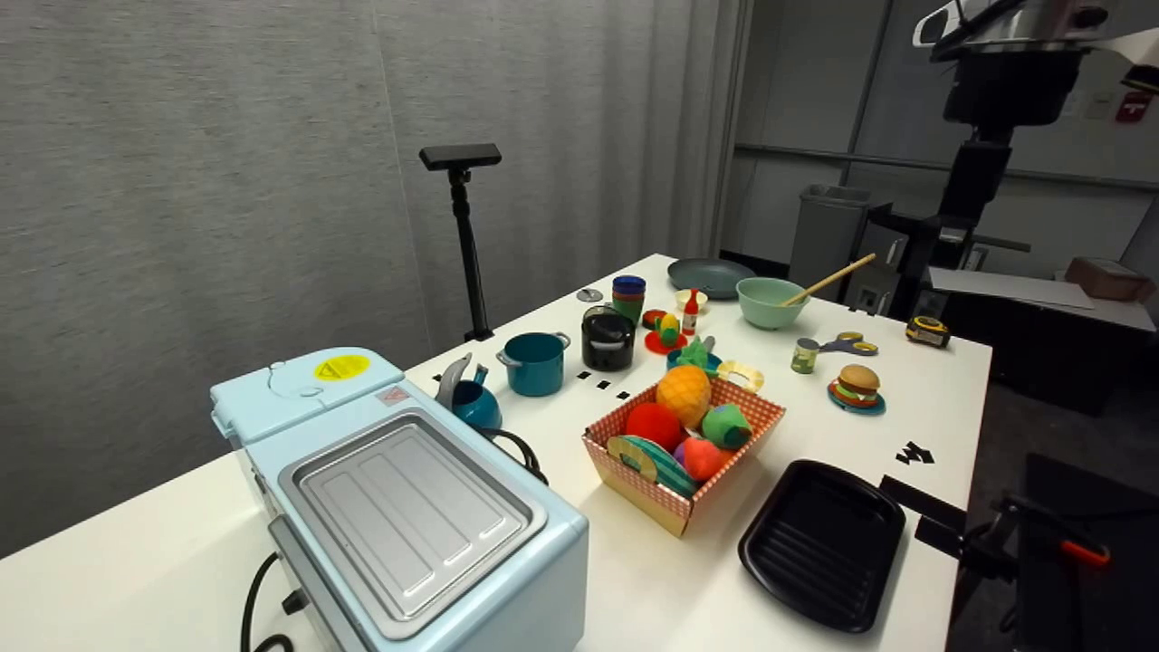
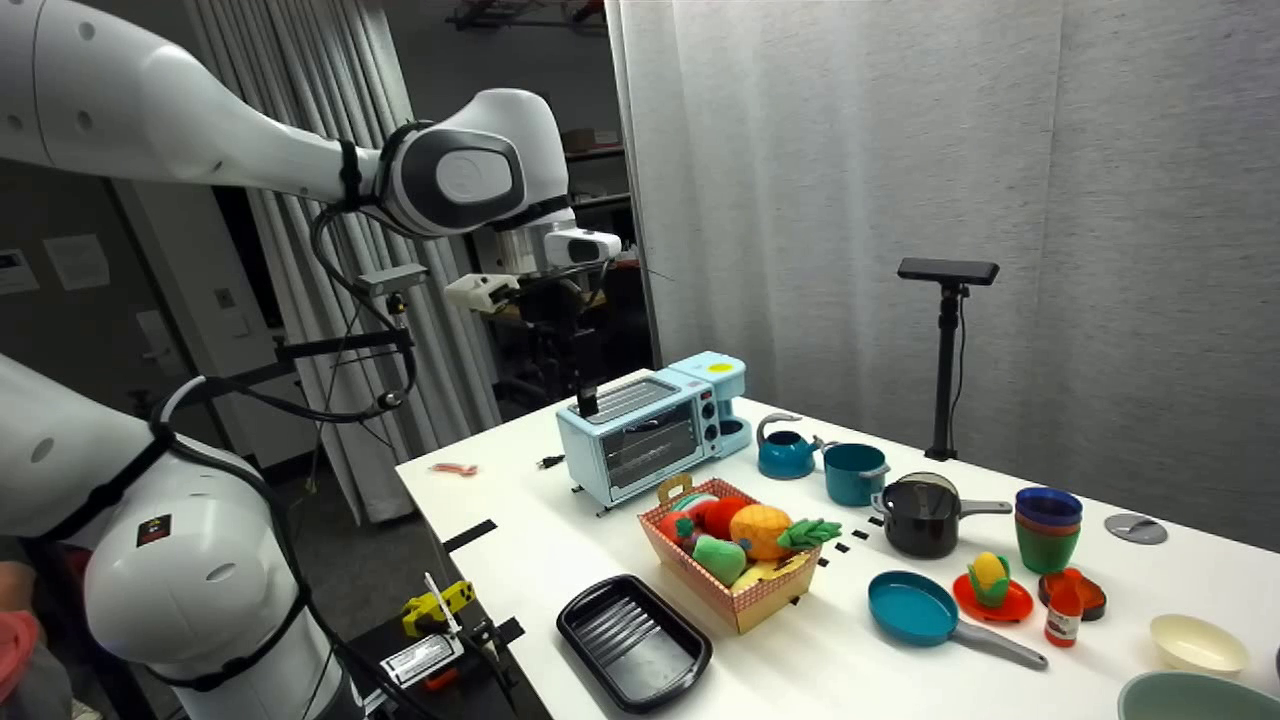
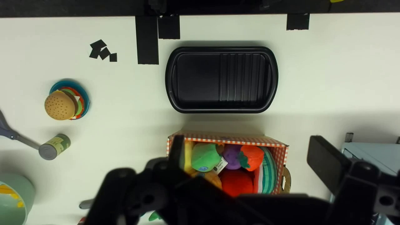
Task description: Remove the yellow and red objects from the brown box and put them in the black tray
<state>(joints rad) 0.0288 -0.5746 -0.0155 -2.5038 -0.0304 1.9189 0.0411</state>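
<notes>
The brown box [image 1: 634, 489] has a red-checked rim and holds several plush fruits; it shows in all views. The orange-yellow pineapple [image 1: 684, 396] and the plain red fruit [image 1: 652, 426] lie inside it; in the wrist view the pineapple [image 3: 213, 178] is partly hidden by the gripper, and the red fruit [image 3: 236, 182] is partly covered too. A banana [image 3: 188, 156] and a strawberry [image 3: 252, 157] are also in the box. The black tray [image 3: 198, 78] is bare, beside the box. My gripper [image 3: 250, 156] is open and empty, high above the table; it also shows in an exterior view [image 2: 587, 400].
A pale blue toaster oven [image 2: 640, 440] stands near the box. A kettle [image 2: 785, 455], a teal pot [image 2: 855, 475], a dark pot [image 2: 920, 515] and a pan [image 2: 912, 607] stand around it. A toy burger [image 3: 61, 104], a can [image 3: 53, 147] and a green bowl [image 1: 765, 308] are also on the table.
</notes>
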